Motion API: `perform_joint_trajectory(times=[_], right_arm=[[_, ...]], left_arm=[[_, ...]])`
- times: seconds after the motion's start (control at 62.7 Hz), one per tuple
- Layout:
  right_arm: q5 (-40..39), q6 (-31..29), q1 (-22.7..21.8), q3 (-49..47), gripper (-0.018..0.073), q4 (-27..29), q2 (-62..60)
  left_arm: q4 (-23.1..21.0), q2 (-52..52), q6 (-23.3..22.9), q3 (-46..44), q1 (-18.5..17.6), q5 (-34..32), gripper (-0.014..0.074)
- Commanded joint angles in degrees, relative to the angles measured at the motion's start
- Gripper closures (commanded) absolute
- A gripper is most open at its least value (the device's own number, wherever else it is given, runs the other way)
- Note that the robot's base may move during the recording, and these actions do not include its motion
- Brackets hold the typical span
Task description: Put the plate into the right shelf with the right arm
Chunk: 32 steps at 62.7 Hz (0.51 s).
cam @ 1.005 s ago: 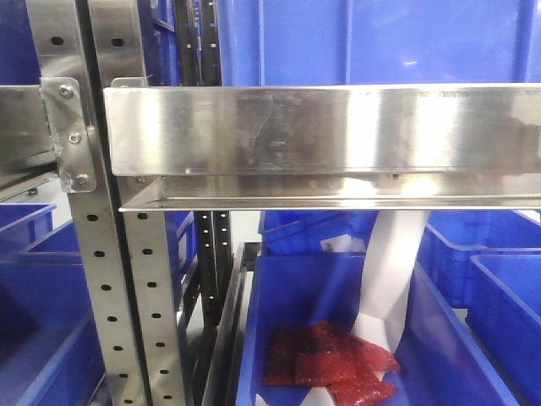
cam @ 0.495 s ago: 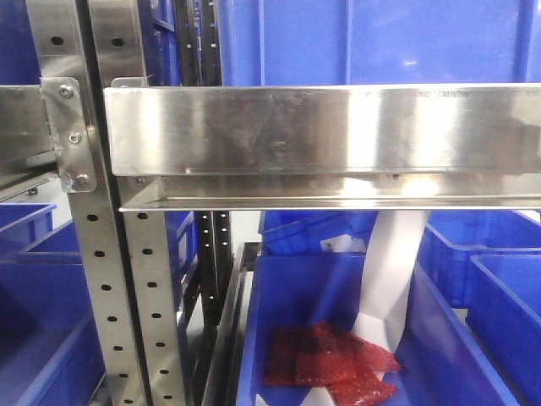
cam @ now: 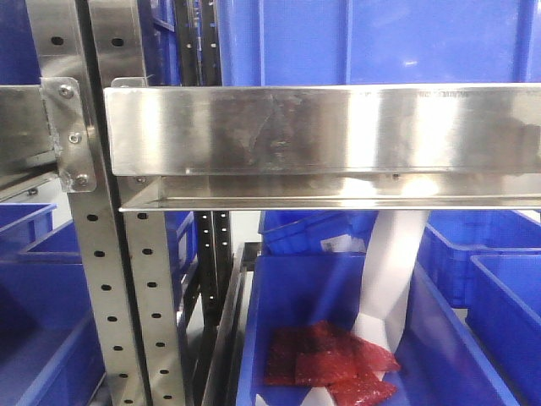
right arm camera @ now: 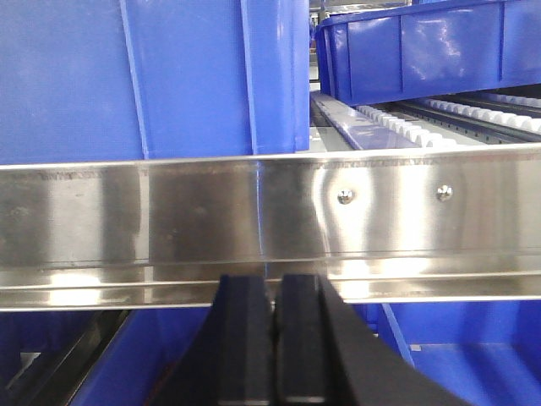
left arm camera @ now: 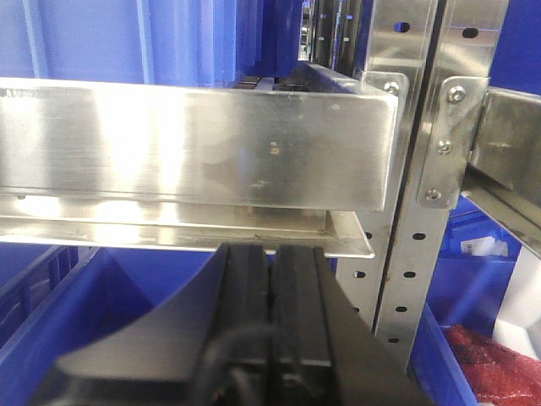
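Risk: we judge the right gripper may strike the shelf beam just ahead of it; no plate is held, so nothing can be placed
Right gripper: fingers pressed together, empty
Left gripper: fingers pressed together, empty
Plate: we see it in no view; its position relative to the gripper cannot be told

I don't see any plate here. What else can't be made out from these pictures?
- Plate: in no view.
- Left gripper and right gripper: fingers pressed together, bases cut off by the bottom edge.
- Red packets: contents too small, front view.
- White strip: top hidden behind the steel beam.
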Motion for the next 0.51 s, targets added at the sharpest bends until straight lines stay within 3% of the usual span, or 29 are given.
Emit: perform_joint_trajectory(times=[0.0, 0.495], right_arm=[[-5.1, -0.3, -0.4, -0.9, 0.0494, -0.5, -1.0], [-5.1, -0.3, -0.4, -0.9, 0.0494, -0.5, -1.0]], left_arm=[[-0.5, -0.6, -0.4, 0.6, -0.1, -5.2, 0.0724], [-0.5, -0.6, -0.4, 0.6, -0.1, -5.2, 0.0724]])
